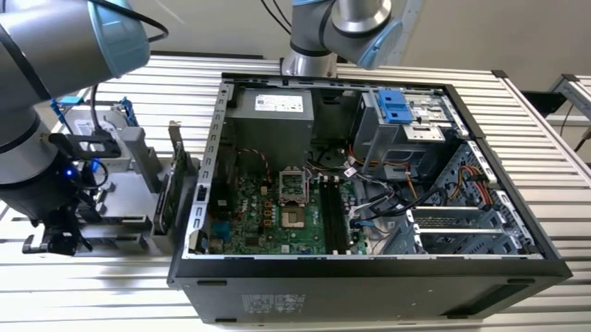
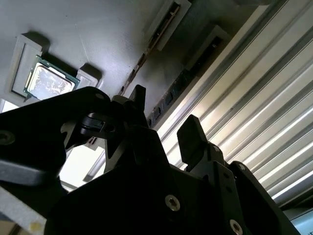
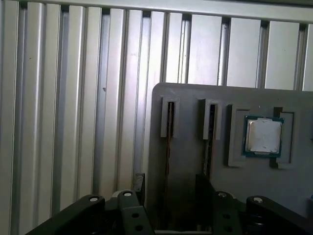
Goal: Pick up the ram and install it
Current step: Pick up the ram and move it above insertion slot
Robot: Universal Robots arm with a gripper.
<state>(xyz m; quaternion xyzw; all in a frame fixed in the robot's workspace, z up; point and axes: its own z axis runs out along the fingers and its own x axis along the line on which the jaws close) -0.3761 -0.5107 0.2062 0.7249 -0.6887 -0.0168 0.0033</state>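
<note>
First wrist view: tool (image 3: 171, 186) seemingly above grey tray (image 3: 190, 100) on slatted metal table (image 3: 73, 98).

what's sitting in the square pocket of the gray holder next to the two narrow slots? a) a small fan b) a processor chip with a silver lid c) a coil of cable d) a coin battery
b: in the first wrist view a square processor chip, silver-lidded with a green rim, lies in the pocket of the gray holder, beside the narrow slots.

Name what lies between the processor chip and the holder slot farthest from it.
A second narrow slot in the grey holder, in the first wrist view.
</note>
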